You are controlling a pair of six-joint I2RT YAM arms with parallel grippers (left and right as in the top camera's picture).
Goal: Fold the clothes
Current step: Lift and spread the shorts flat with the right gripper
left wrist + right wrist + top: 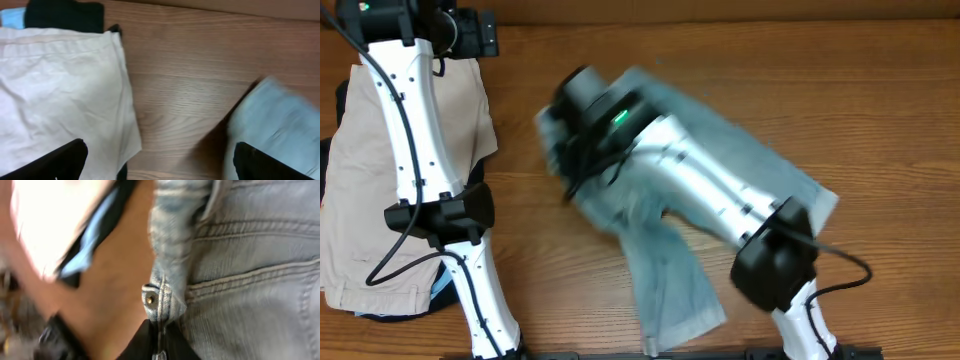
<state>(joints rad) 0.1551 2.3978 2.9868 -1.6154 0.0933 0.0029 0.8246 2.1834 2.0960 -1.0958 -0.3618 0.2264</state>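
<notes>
Denim shorts [672, 292]: we see them in the middle of the table [840, 80], slightly right of centre, rumpled. One leg trails toward the near edge and the rest lies under the right arm [710, 185].
Denim close up: the right wrist view shows double-stitched seams and a metal rivet [150, 299] at a folded edge.
Right gripper [160, 349]: its dark fingers look pressed together on that folded denim edge. The denim keeps us from seeing the pads themselves.
Left gripper [160, 150]: fingers spread wide and holding nothing, above bare wood. The corner of the shorts [280, 120] shows at the right of its view.
Left arm [405, 110]: it reaches over the left side of the table, well apart from the shorts.
Beige garment [360, 180]: it lies flat at the left edge, on top of a pile.
Beneath it: a black cloth [65, 12] and a light-blue one [12, 17] peek out at its far edge.
</notes>
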